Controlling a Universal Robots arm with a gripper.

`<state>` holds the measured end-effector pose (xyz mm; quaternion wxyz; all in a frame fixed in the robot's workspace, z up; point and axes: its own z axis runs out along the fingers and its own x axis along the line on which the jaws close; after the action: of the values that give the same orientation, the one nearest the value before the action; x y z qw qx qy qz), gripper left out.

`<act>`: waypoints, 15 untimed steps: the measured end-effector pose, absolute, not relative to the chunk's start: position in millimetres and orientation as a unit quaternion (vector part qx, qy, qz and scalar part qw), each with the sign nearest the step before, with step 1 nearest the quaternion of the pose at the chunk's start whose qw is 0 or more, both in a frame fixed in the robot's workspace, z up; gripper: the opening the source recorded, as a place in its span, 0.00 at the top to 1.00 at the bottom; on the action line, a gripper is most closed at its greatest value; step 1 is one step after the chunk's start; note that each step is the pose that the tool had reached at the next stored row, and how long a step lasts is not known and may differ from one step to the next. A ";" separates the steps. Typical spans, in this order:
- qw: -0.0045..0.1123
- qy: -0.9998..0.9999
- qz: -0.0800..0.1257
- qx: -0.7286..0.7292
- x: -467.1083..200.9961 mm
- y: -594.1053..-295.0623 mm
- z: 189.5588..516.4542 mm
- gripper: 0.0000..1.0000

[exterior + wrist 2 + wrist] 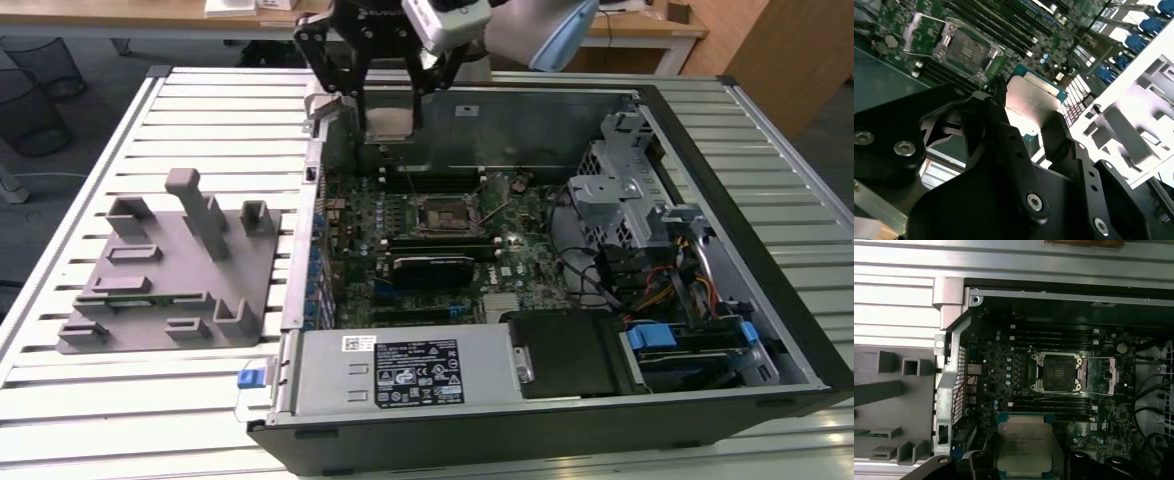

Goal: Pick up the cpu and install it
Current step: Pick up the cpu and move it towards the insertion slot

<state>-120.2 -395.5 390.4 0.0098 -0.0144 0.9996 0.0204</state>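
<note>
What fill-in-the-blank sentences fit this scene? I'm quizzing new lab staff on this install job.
1. The end effector is shut on the ____.
2. The motherboard socket stands open and ____, with no chip in it.
3. The grey fixture sits on the slatted table, on the exterior view's ____ of the computer case.
Missing words: cpu; empty; left.
</note>
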 end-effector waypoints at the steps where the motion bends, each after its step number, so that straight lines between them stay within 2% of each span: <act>1: 0.010 1.000 0.020 -0.015 -115.7 -395.4 390.3 0.47; 15: 0.010 1.000 0.020 -0.014 -83.6 -395.5 389.8 0.47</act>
<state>-83.6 -395.5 389.8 0.0099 -0.0144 0.9996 0.0204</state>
